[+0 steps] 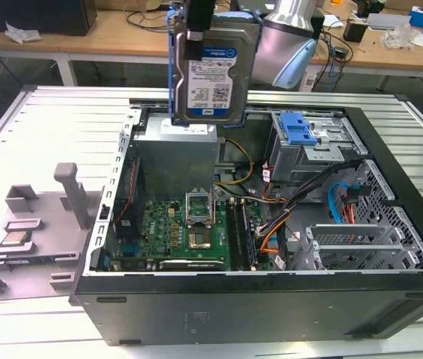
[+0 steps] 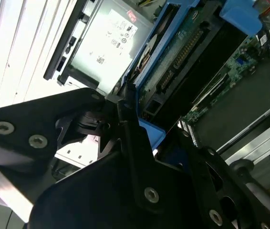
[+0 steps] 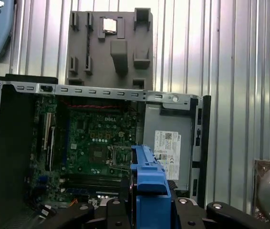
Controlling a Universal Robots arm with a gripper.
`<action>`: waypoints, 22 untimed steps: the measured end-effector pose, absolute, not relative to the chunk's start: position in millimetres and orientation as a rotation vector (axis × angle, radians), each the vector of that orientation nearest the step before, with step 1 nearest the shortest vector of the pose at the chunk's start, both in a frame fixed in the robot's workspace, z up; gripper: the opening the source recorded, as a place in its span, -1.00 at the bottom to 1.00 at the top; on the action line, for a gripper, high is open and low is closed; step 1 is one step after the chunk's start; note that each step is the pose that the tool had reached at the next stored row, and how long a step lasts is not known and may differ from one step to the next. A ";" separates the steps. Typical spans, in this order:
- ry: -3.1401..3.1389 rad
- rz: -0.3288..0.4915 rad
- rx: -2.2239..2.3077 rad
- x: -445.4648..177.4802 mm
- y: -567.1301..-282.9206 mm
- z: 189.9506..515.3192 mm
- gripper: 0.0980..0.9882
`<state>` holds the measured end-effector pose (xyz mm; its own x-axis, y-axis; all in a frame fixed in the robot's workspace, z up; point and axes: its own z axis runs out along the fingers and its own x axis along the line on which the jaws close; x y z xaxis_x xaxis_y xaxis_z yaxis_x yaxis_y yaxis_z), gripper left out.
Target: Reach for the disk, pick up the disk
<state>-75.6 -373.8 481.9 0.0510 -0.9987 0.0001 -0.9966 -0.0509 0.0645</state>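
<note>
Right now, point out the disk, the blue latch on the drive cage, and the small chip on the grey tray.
disk (image 1: 210, 82): exterior view, on its white-and-blue label.
blue latch (image 1: 297, 129): exterior view, middle of the latch plate.
chip (image 1: 13, 240): exterior view, on its top face.

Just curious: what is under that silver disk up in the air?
The open computer case, with a grey metal box and green circuit board below the disk. In the exterior view the disk hides the box's far edge.
</note>
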 end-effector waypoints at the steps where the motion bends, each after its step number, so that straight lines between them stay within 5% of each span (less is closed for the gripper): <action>1: -2.131 -0.069 2.243 -71.3 -373.8 481.9 -0.39; 22: -2.131 -0.069 2.243 -13.2 -376.5 481.9 -0.39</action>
